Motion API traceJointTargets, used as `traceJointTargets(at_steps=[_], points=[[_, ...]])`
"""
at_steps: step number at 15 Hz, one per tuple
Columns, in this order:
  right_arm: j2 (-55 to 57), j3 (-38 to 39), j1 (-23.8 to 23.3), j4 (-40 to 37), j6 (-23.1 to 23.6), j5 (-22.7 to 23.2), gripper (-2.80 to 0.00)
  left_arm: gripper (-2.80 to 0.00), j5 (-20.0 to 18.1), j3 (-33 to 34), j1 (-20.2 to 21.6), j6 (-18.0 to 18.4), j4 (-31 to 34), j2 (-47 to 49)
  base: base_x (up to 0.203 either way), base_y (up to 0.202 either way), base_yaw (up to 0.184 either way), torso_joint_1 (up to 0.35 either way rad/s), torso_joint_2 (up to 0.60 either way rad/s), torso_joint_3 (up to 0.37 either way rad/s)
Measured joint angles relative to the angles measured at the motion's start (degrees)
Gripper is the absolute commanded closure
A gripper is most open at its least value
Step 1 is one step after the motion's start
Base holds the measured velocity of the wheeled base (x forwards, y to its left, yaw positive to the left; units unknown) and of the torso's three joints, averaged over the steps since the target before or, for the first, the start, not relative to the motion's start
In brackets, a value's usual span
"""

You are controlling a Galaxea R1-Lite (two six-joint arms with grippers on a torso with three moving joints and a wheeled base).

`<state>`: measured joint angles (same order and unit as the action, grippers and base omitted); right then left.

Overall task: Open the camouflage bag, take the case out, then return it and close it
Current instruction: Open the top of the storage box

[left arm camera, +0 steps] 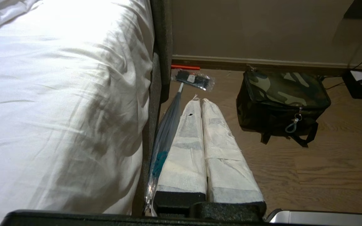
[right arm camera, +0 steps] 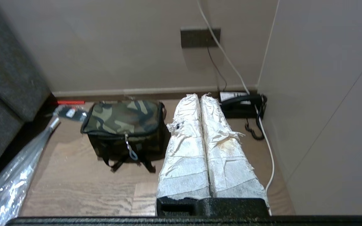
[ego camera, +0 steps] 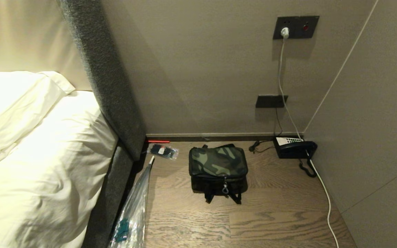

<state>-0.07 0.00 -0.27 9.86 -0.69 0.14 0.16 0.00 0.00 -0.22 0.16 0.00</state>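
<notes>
Camouflage bag (ego camera: 218, 168), a boxy soft bag with a green-and-black camouflage top, black sides and black straps, sits zipped shut on the brown wood-grain floor (ego camera: 274, 220), its metal zipper pull (ego camera: 225, 188) hanging down the near face where a gripper could likely reach it first. Nearer than the bag, both arms hang back: the left gripper (left arm camera: 201, 102), its two white-wrapped fingers pressed together on nothing, points past the bag on the bed side; the right gripper (right arm camera: 200, 97), likewise closed and empty, points along the bag's other side. Neither touches the bag, so the opening step appears not yet begun, and the case, presumably inside, is nowhere in sight. Beside the bag, a long clear plastic-wrapped bundle (ego camera: 134, 206) leans along the grey upholstered bed frame (ego camera: 112, 193). Behind the bag on that side lies a small clear packet of black ties (ego camera: 164, 151); farther, against the beige wall (ego camera: 202, 69), a black desk telephone with white keypad (ego camera: 294, 146) sits well apart from the bag, its white cable (ego camera: 326, 196) trailing forward.
</notes>
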Motion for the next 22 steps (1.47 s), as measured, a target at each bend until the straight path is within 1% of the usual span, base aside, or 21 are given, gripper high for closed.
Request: traceJointTargets(at_steps=[22], points=[[0.0, 0.0, 0.0, 0.0, 0.0, 0.0, 0.0, 0.0, 0.0, 0.0, 0.0, -0.1, -0.1, 0.0, 0.0, 0.0, 0.0, 0.002, 0.0, -0.197]])
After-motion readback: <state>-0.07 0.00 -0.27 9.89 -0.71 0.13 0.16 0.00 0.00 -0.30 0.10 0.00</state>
